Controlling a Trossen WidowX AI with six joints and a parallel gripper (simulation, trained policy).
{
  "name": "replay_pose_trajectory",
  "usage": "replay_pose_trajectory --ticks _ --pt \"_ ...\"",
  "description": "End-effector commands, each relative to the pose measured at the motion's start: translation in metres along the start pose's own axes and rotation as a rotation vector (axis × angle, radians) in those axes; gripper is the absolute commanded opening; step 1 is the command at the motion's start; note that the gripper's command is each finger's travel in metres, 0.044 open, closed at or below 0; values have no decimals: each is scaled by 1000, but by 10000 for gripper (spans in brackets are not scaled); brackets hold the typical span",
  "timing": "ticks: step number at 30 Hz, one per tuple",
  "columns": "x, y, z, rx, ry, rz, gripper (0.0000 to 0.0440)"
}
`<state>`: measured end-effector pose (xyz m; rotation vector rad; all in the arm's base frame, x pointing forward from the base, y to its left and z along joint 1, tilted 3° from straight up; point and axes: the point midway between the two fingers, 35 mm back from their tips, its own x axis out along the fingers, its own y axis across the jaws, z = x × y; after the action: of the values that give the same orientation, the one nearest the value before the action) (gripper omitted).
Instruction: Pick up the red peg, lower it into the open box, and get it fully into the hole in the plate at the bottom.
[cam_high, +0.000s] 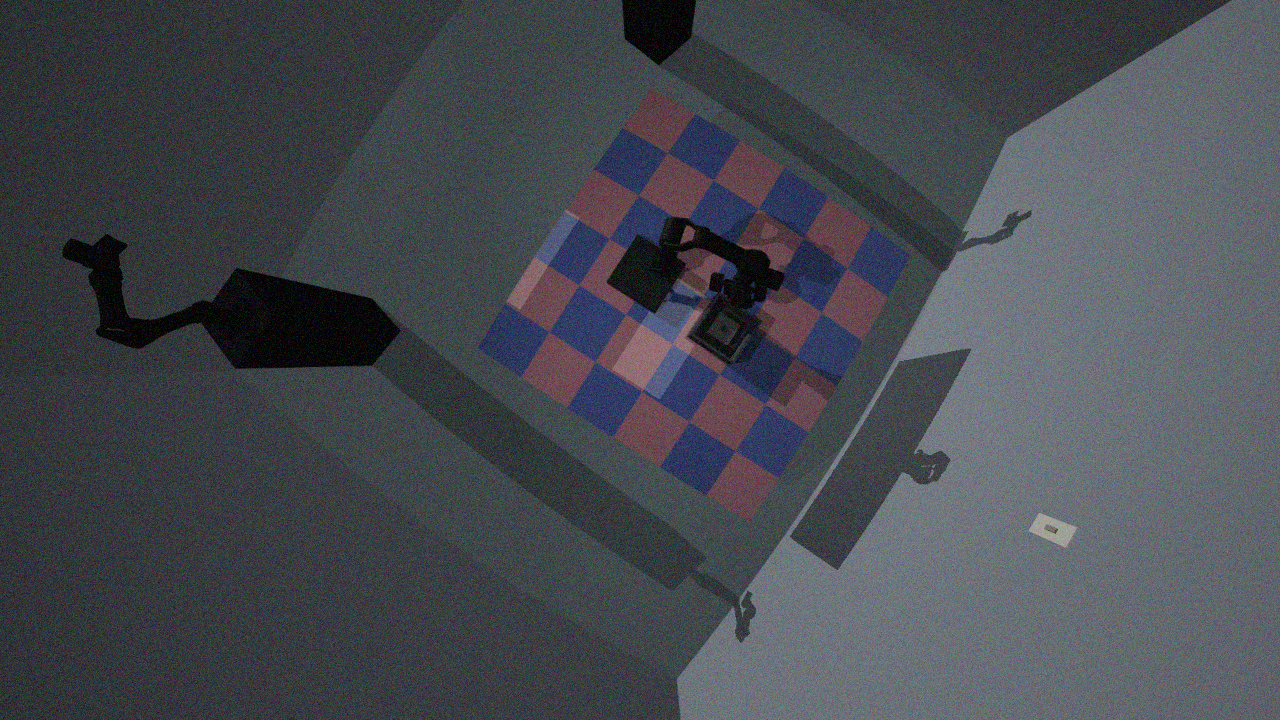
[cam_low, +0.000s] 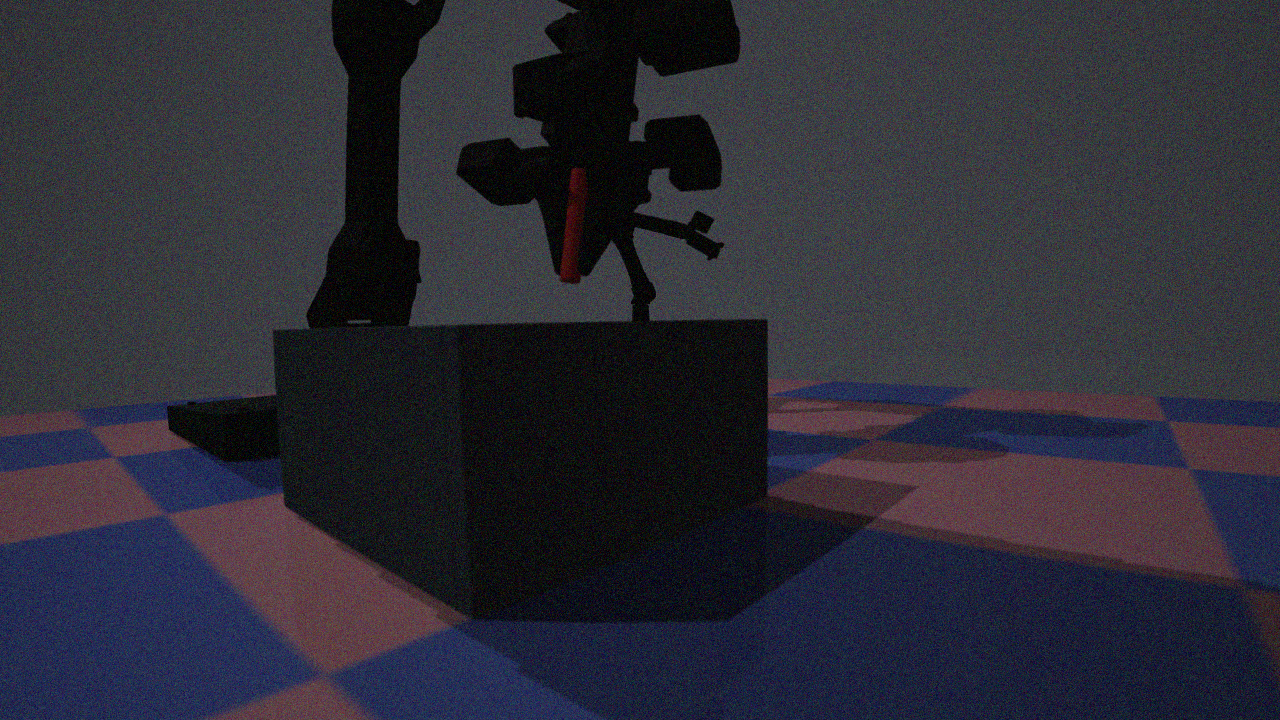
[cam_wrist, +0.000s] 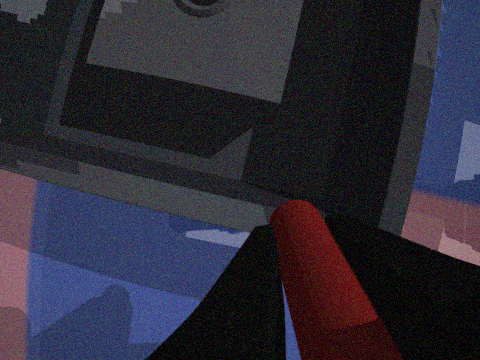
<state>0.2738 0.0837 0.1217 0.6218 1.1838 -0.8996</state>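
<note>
The red peg (cam_low: 573, 223) (cam_wrist: 322, 270) is held between the fingers of my gripper (cam_low: 580, 268) (cam_wrist: 298, 236), which is shut on it. In the exterior view the peg leans slightly from upright, and its lower end is above the rim of the dark open box (cam_low: 375, 447) (cam_high: 709, 345). In the wrist view the peg's far end overlaps the box's near edge. The grey plate (cam_wrist: 225, 60) (cam_high: 733, 333) lies at the box's bottom. Its round hole (cam_wrist: 202, 2) is at the top edge of the wrist view, off to the side of the peg.
The arm's dark base slab (cam_high: 637, 275) (cam_low: 223, 429) stands beside the box on the pink and blue checkered mat (cam_high: 559, 367). The box's walls stand high around the plate. Dark blocks with arm shapes (cam_high: 304, 317) stand beyond the mat.
</note>
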Motion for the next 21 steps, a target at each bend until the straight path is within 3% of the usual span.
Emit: replay_pose_trajectory --ticks 1,11,21 --pt "6 5 22 27 -13 9 0" --pt "33 11 65 35 -3 21 0" --pt "62 11 86 -39 52 38 4"
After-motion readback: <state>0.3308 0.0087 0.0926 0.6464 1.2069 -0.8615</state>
